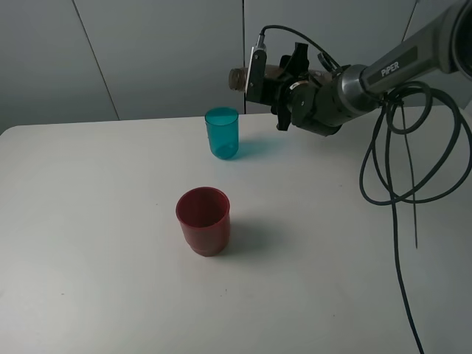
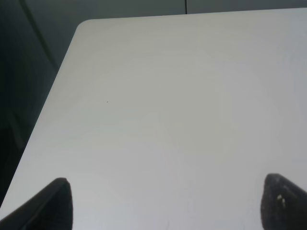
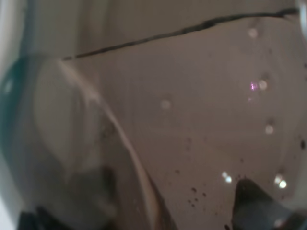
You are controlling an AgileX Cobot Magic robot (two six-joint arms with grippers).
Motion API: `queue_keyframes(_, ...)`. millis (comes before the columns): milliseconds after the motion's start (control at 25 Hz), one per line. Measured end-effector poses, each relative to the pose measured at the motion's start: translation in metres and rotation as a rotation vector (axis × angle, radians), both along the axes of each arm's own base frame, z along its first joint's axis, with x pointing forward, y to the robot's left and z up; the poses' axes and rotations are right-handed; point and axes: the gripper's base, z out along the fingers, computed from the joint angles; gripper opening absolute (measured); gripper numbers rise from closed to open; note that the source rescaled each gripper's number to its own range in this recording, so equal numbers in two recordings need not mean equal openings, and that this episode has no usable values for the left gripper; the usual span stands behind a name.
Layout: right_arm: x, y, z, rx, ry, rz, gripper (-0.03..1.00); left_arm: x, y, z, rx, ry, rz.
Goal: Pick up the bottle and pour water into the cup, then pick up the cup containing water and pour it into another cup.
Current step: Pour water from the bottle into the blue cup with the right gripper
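Bottle (image 1: 237, 77) — horizontal, in right end effector (image 1: 291, 85)

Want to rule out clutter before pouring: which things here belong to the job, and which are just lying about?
Job: smoky bottle, held sideways in the right gripper; teal tumbler; dark-red cup.
Not part of it: the arm's black cables; the white table.

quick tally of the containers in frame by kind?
Bottle: 1 (smoky grey-brown, held sideways in the air)
Cups: 2 (teal cup, red cup, both upright)
Total: 3
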Motion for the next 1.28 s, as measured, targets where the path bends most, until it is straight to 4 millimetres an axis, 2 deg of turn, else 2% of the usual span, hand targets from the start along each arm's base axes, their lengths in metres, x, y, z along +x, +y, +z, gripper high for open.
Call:
queue_keyframes(600, 0.0001, 0.0078, 0.0026, -0.164, -0.040, 0.124, 0.00, 0.0000, 0.0000, 0.0000, 0.000, 0.000, 0.000)
queue_keyframes(1280, 0.0006, 0.0077, 0.0043, -0.279, -0.075, 0.151, 0.00, 0.0000, 0.0000, 0.0000, 0.000, 0.000, 0.000)
